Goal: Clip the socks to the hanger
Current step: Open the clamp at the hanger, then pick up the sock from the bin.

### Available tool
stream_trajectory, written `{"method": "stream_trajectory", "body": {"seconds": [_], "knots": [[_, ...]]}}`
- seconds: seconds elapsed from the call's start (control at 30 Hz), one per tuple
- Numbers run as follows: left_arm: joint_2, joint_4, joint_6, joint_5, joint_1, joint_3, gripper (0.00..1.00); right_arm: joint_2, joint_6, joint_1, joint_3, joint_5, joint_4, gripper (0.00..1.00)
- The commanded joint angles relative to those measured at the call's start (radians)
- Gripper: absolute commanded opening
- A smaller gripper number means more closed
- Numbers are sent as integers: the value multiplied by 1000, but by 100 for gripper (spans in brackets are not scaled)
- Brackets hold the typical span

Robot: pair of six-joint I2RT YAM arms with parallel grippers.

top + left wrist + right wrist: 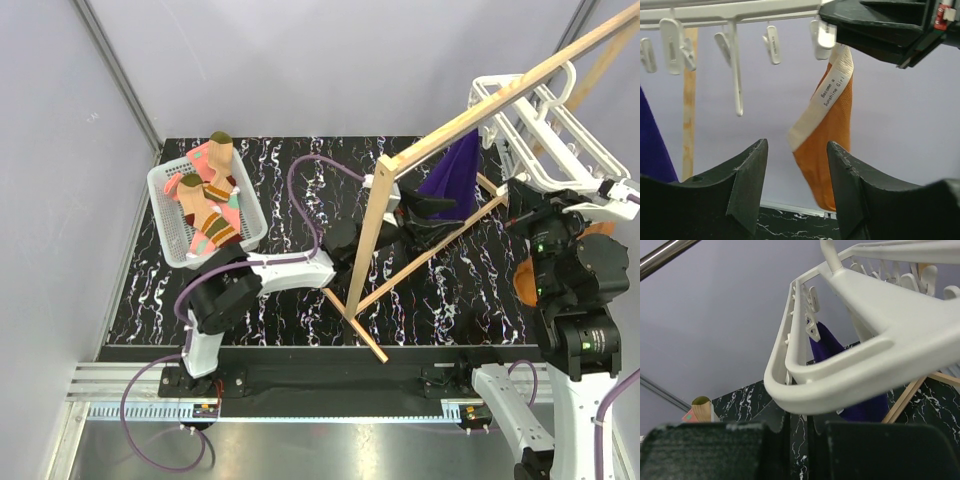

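Observation:
The socks lie in a white basket [163,213] at the far left: pink ones [213,160] and tan striped ones [207,218]. An olive toe of one also shows in the right wrist view [701,401]. The white hanger [545,130] hangs at the right; its bars and clips [730,12] run above my left gripper [796,150], which is open and empty under the rail [425,208]. My right gripper [515,190] sits just under the hanger frame [865,355], its jaws almost together [799,426], pinching a clip [825,34].
A wooden rail stand [480,110] crosses the table diagonally. A purple cloth [455,170] hangs from the hanger beside my left gripper. An orange-brown cloth [832,140] with a white band hangs from the pinched clip. Grey walls enclose the black marbled table [300,160].

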State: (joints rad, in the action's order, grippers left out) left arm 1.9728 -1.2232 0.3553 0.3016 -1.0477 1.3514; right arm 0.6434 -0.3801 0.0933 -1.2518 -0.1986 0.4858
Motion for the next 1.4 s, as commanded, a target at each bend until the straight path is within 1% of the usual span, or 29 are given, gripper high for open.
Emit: {"method": "stream_trajectory", "body": {"seconds": [0.0, 0.13, 0.2, 0.23, 0.3, 0.33, 0.37, 0.43, 0.47, 0.53, 0.57, 0.6, 0.63, 0.67, 0.7, 0.73, 0.77, 0.8, 0.83, 0.87, 0.97, 1.0, 1.03, 1.1, 1.13, 1.17, 1.23, 1.3, 1.37], "knots": [[-112, -72, 31, -87, 32, -72, 54, -1, -36, -1, -49, -4, 57, 0], [-213, -16, 118, -111, 95, -177, 55, -8, -28, -1, -54, 2, 103, 0], [-299, 31, 161, -150, 155, -242, 55, -2, -16, -1, -60, 10, 129, 0], [-333, 50, 216, -165, 179, -311, 55, 1, -14, -1, -61, 14, 138, 0], [-394, 117, 253, -176, 261, -374, 54, 12, -6, -1, -64, 25, 163, 0], [-472, 164, 272, -189, 311, -427, 53, 13, -5, -1, -66, 33, 172, 0], [-509, 291, 266, -226, 336, -445, 54, 16, -5, -1, -66, 34, 180, 0], [-589, 468, 234, -275, 376, -462, 55, 22, -3, -1, -61, 42, 207, 0], [-656, 661, 217, -341, 414, -454, 61, 22, -2, -1, -60, 48, 214, 0], [-705, 856, 173, -431, 460, -437, 66, 27, 9, -1, -57, 63, 227, 0], [-747, 1052, 174, -564, 477, -410, 74, 27, 10, -1, -55, 70, 231, 0], [-761, 1136, 185, -611, 497, -399, 77, 25, 21, -1, -49, 85, 237, 0], [-775, 1203, 194, -642, 555, -393, 80, 24, 26, -1, -46, 96, 240, 0], [-785, 1293, 189, -639, 586, -390, 85, 25, 32, -1, -44, 102, 247, 0], [-790, 1338, 186, -628, 619, -377, 87, 25, 40, -1, -40, 111, 258, 0], [-784, 1375, 159, -606, 687, -365, 88, 25, 41, -1, -38, 120, 264, 0], [-773, 1463, 148, -569, 721, -350, 89, 22, 41, -1, -34, 126, 270, 0], [-732, 1514, 142, -565, 750, -297, 90, 15, 40, 0, -17, 143, 278, 0], [-706, 1562, 130, -561, 809, -269, 90, 9, 35, 2, -9, 145, 280, 0], [-671, 1662, 128, -570, 839, -227, 90, 3, 32, 2, 0, 145, 278, 0], [-524, 1812, 149, -634, 934, -72, 90, -13, 21, 0, 31, 162, 275, 0], [-485, 1837, 143, -630, 954, -33, 90, -10, 14, 3, 35, 177, 277, 0], [-395, 1888, 139, -627, 991, 54, 89, -10, 10, 9, 37, 182, 277, 0], [-313, 1919, 102, -599, 1012, 127, 87, -5, 6, 17, 37, 194, 277, 0], [-258, 1933, 87, -582, 1020, 156, 81, -1, 4, 22, 34, 195, 278, 0], [-235, 1949, 76, -564, 1020, 191, 79, 1, 9, 34, 31, 195, 281, 0], [-200, 1958, 108, -582, 1020, 193, 77, -1, 10, 43, 25, 186, 289, 0], [-190, 1959, 173, -608, 1020, 164, 70, -1, 12, 49, 19, 179, 290, 0], [-189, 1946, 206, -639, 1020, 129, 68, 2, 12, 52, 15, 182, 296, 0]]}}
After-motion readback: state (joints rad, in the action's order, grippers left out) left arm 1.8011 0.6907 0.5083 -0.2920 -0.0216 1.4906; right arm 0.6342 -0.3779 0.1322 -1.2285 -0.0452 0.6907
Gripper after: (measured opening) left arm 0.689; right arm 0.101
